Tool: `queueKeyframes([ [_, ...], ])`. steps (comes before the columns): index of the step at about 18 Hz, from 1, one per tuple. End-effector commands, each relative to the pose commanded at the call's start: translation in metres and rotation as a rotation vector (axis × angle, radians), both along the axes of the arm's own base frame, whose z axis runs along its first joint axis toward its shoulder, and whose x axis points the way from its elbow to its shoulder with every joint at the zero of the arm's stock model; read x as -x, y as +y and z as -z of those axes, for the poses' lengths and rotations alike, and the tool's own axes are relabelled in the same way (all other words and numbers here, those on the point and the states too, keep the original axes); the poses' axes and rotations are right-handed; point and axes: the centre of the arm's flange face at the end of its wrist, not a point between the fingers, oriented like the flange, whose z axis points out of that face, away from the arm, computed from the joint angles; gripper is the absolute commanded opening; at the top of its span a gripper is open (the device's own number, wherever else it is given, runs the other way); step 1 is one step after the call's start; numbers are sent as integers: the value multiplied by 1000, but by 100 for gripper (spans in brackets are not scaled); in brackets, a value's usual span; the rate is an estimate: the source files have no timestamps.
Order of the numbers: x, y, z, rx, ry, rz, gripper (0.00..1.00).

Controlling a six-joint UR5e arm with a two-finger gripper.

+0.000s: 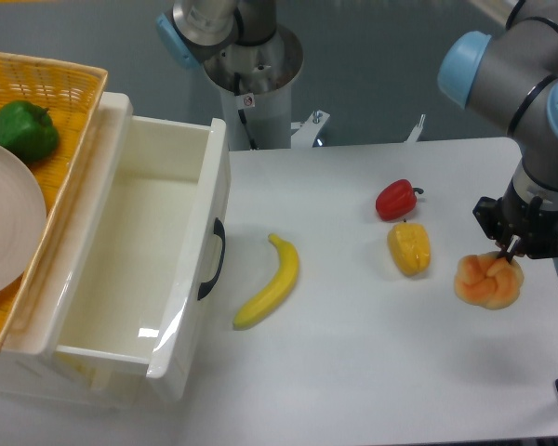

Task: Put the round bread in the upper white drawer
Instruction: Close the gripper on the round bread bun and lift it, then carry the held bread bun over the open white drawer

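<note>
The round bread (488,282), a pale orange knotted bun, is held in my gripper above the white table at the far right. My gripper (513,249) hangs from the arm right over the bun's far top edge, and one dark fingertip (511,245) reaches its crust. The jaws are closed on the bun. The upper white drawer (188,279) stands pulled open at the left, with a dark curved handle (214,258) on its front panel, and nothing shows inside it. It is far to the left of the gripper.
A yellow bell pepper (409,248) and a red pepper (396,199) lie just left of the bun. A banana (270,283) lies near the drawer front. A yellow woven basket (70,88) with a green pepper (22,130) and a white plate (5,223) sits at the far left.
</note>
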Motion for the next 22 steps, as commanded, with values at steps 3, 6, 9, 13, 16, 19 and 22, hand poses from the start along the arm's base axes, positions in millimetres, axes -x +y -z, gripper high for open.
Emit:
queueKeyframes([
  [3, -5, 4, 3, 4, -7, 9, 0],
  [6, -28, 26, -10, -6, 4, 39, 0],
  [9, -63, 42, -34, -51, 8, 28, 0],
  [13, -121, 53, -78, -125, 13, -14, 0],
  [16, -156, 57, -105, -198, -31, -79, 0],
  [19, -193, 76, -120, -244, -58, -147, 0],
  [22, -230, 94, -127, -254, -70, -165, 0],
])
